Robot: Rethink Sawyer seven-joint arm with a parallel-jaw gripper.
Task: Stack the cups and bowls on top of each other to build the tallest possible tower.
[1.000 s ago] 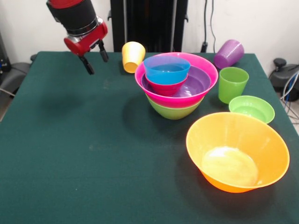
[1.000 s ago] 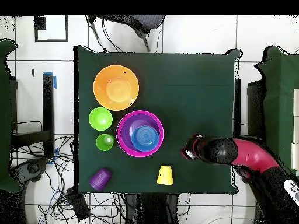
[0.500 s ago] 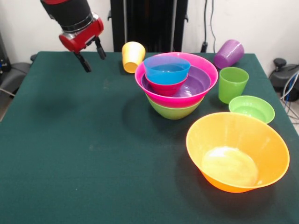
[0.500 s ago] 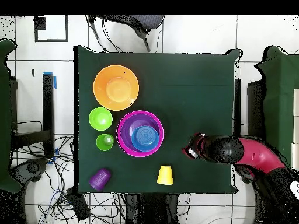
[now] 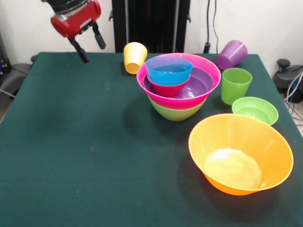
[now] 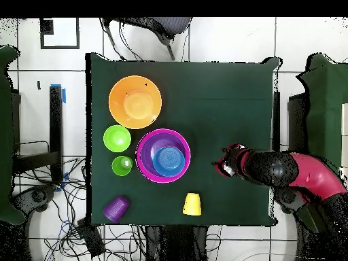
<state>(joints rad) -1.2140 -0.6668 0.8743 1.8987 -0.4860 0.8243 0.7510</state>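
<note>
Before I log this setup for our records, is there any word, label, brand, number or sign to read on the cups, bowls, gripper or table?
None can be read. The cups, the bowls, the gripper and the table show no legible print.

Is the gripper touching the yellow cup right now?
Apart. In the front view the open gripper hangs up off to the side of the yellow cup, with bare green table between them; the overhead view shows the same gap.

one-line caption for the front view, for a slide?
Open gripper hangs empty beside a five-bowl tower; cups and two bowls wait around it.
</note>
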